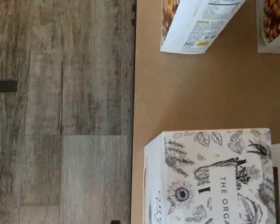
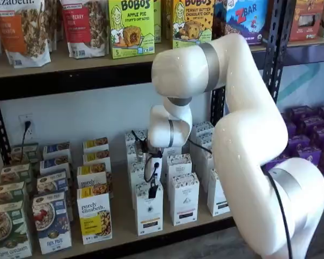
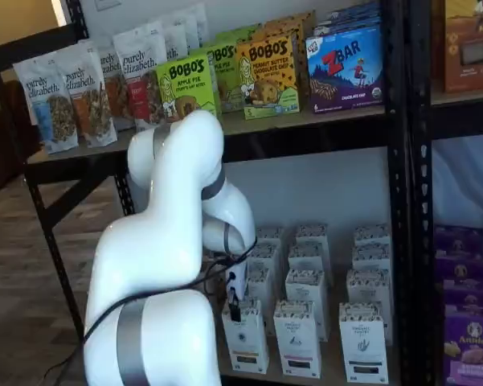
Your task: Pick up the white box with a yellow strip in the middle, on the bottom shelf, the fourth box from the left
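The white box (image 2: pixel 149 213) stands at the front of the bottom shelf (image 2: pixel 124 233), just right of the purely elizabeth box (image 2: pixel 95 218). It also shows in a shelf view as the leftmost front white box (image 3: pixel 246 344). My gripper (image 2: pixel 152 189) hangs just above its top, black fingers pointing down with a cable beside them. No gap between the fingers shows in either shelf view, and nothing is held in my gripper (image 3: pixel 235 305). The wrist view looks down on the white box (image 1: pixel 209 182), whose lid has botanical drawings, near the edge of the bottom shelf (image 1: pixel 200 93).
Same-shaped white cartons (image 2: pixel 184 197) stand in rows to the right and behind. Green cereal boxes (image 2: pixel 8 226) and blue ones (image 2: pixel 51 218) fill the shelf's left. Bags and Bobo's boxes (image 2: pixel 130 27) sit on the upper board. The grey plank floor (image 1: pixel 60 112) lies beyond the shelf's edge.
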`<state>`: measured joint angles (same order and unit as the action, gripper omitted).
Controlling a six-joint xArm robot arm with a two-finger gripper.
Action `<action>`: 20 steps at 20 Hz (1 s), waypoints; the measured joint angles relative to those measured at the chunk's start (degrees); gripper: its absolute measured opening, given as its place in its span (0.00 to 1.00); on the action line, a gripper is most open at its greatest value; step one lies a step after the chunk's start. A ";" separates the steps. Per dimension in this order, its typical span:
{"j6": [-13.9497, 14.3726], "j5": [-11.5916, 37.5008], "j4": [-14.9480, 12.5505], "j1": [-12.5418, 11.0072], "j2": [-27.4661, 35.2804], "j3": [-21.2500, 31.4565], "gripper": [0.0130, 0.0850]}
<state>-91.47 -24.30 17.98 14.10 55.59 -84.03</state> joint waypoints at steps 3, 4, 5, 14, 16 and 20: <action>1.06 -0.57 -1.40 -0.25 1.28 -1.58 1.00; 1.66 -0.68 -2.21 -0.36 1.86 -2.20 1.00; 2.07 -0.80 -2.75 -0.44 2.18 -2.55 1.00; 4.16 -3.62 -5.42 -0.83 5.02 -6.32 1.00; 5.27 -4.34 -6.65 -0.82 5.57 -7.11 1.00; 5.88 -4.31 -7.21 -0.67 6.35 -7.76 1.00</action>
<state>-85.59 -28.61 10.77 13.43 61.93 -91.79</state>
